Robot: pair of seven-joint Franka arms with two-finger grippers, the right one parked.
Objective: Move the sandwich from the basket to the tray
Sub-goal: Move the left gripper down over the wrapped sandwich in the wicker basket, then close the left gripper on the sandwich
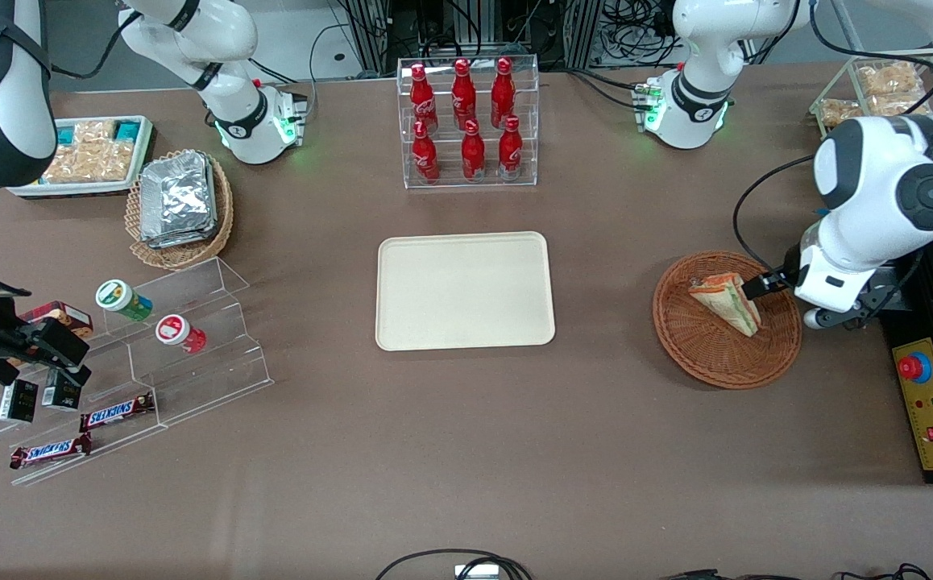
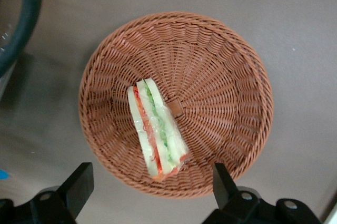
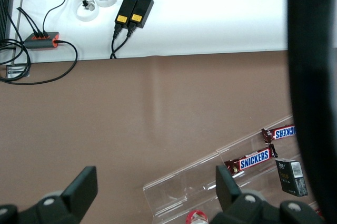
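- The sandwich (image 2: 157,133) lies in the basket (image 2: 226,66), not yet lifted.
- The tool (image 2: 150,184) hovers well above the basket, its fingers (image 2: 79,184) spread wide apart and holding nothing.
- The tray (image 1: 465,291) sits bare on the surface (image 1: 515,451), well apart from the basket toward the parked arm's end.
- By this judgement, grasp, carry and placement all remain.
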